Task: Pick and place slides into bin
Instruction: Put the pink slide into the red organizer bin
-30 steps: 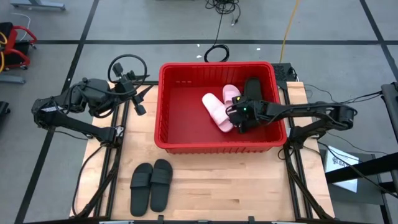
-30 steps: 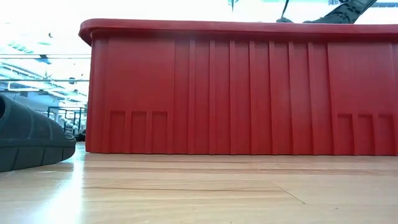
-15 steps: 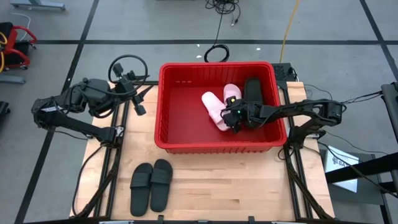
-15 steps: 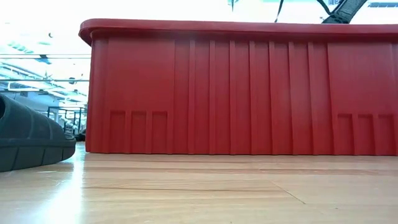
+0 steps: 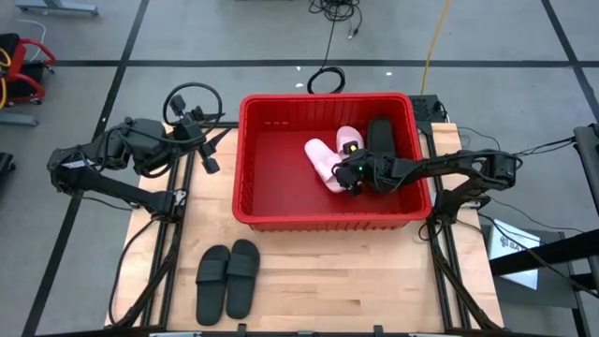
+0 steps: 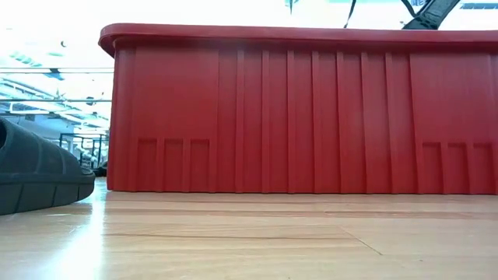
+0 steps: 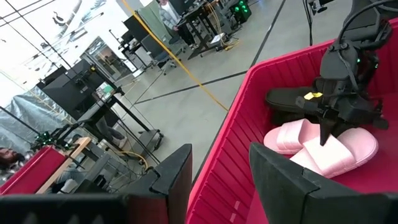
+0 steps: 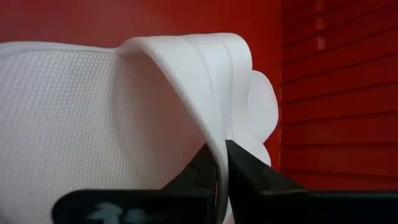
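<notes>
Pink slide (image 5: 325, 161) lies in the red bin (image 5: 271, 208), and the right gripper (image 5: 354, 178) pinches its strap edge between nearly closed fingers (image 8: 249, 171). A second pink slide (image 5: 348, 140) and a black one (image 5: 380, 136) crowd alongside. Two black slides (image 5: 227, 278) wait on the table (image 5: 328, 281). The left gripper (image 5: 208, 150) idles half-open, empty.

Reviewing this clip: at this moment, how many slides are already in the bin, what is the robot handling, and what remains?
Done: two pink slides and a black slide lie in the red bin. In hand: the right gripper, inside the bin, is shut on a pink slide's strap. Left: the black pair on the table in front of the bin. The left gripper waits beside the bin.
</notes>
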`<action>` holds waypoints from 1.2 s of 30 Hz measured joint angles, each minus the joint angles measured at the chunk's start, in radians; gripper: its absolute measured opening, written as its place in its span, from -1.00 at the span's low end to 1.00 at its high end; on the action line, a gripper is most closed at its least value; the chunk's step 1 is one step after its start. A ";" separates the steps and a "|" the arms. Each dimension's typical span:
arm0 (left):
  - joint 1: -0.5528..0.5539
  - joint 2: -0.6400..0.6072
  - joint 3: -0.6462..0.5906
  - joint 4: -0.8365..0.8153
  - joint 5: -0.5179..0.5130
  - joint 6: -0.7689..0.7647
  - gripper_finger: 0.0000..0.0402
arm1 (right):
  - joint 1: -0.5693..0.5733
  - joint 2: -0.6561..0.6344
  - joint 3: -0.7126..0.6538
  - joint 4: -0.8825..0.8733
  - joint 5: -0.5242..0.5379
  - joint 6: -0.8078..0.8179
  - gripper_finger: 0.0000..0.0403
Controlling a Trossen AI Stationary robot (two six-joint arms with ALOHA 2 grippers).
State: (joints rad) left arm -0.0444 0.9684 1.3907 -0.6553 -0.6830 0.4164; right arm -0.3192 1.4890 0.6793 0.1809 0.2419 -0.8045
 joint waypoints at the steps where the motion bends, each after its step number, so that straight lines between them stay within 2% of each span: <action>1: 0.000 0.000 0.000 0.000 0.000 0.000 -0.16 | 0.001 -0.006 -0.001 0.002 0.000 0.006 -0.95; 7: 0.000 0.000 0.000 0.001 0.000 0.000 -0.16 | 0.025 -0.048 -0.003 0.044 0.036 -0.002 -0.97; 14: 0.000 0.000 0.000 0.001 0.000 -0.001 -0.16 | 0.030 -0.158 -0.004 0.045 0.087 0.000 -0.99; 21: 0.000 0.000 0.000 0.001 0.000 -0.005 -0.16 | 0.047 -0.235 -0.003 0.013 0.265 0.005 -0.99; 24: 0.000 0.000 0.000 0.002 0.000 -0.003 -0.16 | 0.056 -0.236 -0.002 -0.008 0.376 0.007 -0.99; 29: 0.000 0.000 0.000 0.002 0.000 -0.002 -0.16 | 0.082 -0.198 -0.002 -0.039 0.487 0.034 -1.00; 36: 0.000 0.000 0.000 0.000 0.000 -0.001 -0.16 | 0.117 -0.164 -0.002 -0.068 0.554 0.134 -1.00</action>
State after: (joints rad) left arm -0.0443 0.9684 1.3907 -0.6552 -0.6830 0.4156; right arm -0.2023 1.3247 0.6777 0.1134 0.7958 -0.6700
